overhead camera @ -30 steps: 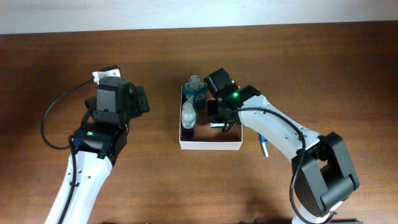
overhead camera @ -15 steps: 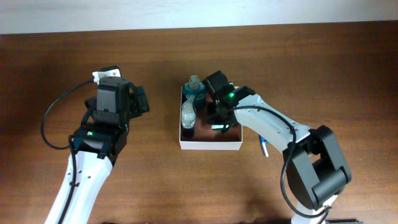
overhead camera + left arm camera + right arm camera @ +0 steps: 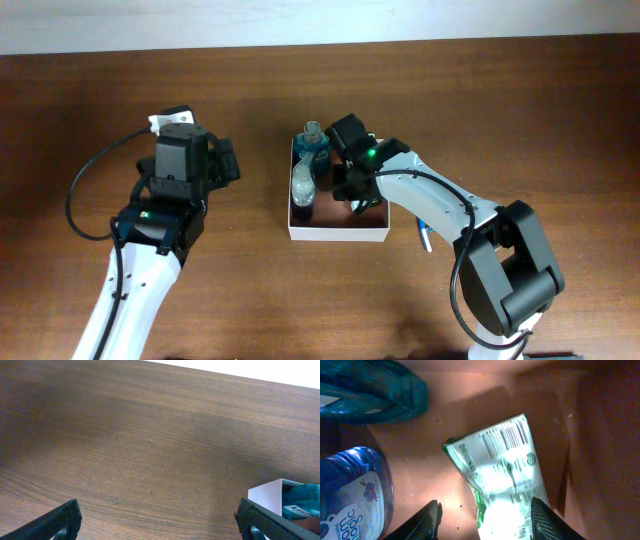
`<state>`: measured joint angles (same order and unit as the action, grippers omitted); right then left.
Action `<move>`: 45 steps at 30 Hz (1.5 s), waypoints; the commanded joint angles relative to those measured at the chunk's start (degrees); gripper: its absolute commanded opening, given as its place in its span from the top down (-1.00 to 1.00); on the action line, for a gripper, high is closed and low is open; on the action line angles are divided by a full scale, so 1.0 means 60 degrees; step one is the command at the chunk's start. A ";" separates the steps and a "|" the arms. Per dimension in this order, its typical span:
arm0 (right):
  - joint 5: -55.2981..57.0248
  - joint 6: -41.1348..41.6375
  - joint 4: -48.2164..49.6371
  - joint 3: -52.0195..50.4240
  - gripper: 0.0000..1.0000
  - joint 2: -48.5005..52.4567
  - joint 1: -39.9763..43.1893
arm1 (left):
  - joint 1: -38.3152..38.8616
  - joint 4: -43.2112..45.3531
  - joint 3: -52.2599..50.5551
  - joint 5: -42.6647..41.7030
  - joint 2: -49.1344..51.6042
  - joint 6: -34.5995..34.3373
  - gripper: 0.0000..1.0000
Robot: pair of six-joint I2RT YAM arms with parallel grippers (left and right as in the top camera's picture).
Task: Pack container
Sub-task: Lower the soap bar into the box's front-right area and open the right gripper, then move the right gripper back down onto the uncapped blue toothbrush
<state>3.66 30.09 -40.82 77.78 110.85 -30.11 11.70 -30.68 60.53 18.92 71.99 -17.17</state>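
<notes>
Open right gripper [image 3: 484, 519] is hovering over a packet [image 3: 502, 470] in the container [image 3: 337, 236], bottles [image 3: 303, 185] at nine o'clock, blue item [image 3: 423, 237] lying outside.

Before me the container [image 3: 337, 236] sits flat, open side up: square, shallow, thin white walls, reddish-brown floor, partly filled.

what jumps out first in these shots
The right gripper hangs inside the white-walled container at mid-table, fingers spread either side of a white-and-green barcoded packet lying on its reddish floor. A teal bottle and a clear bottle sit along the container's left wall.
</notes>
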 commanded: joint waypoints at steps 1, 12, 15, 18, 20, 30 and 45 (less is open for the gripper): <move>0.0117 0.0066 0.0022 0.0153 -0.03 0.0015 -0.0025 | -0.0022 -0.0004 0.0040 0.0066 -0.0073 0.0011 -0.99; -0.0557 -0.1024 -0.1993 0.1796 -0.02 -0.1322 0.0517 | -0.0022 -0.0004 0.0040 0.0066 -0.0073 0.0011 -0.99; -0.0557 -0.1209 -0.2721 0.2200 -0.02 -0.1840 0.0940 | -0.0022 -0.0004 0.0040 0.0066 -0.0073 0.0011 -0.99; -0.0495 -0.1231 -0.3275 0.2255 -0.03 -0.2302 0.1483 | -0.0022 -0.0004 0.0040 0.0066 -0.0073 0.0011 -0.99; -0.0499 -0.1290 -0.3639 0.2255 -0.03 -0.2426 0.1840 | -0.0026 -0.0004 0.0040 0.0066 -0.0073 0.0011 -0.99; -0.0408 -0.2452 -0.4058 0.1432 -0.01 -0.2317 0.2983 | -0.0026 -0.0004 0.0040 0.0066 -0.0073 0.0011 -0.99; -0.0248 -0.3293 -0.0703 -0.1800 0.35 -0.2302 0.3450 | -0.0022 -0.0004 0.0040 0.0066 -0.0073 0.0011 -0.99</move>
<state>1.48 13.50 -47.55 70.39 96.57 -9.50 11.70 -30.65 60.53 18.92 71.99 -17.17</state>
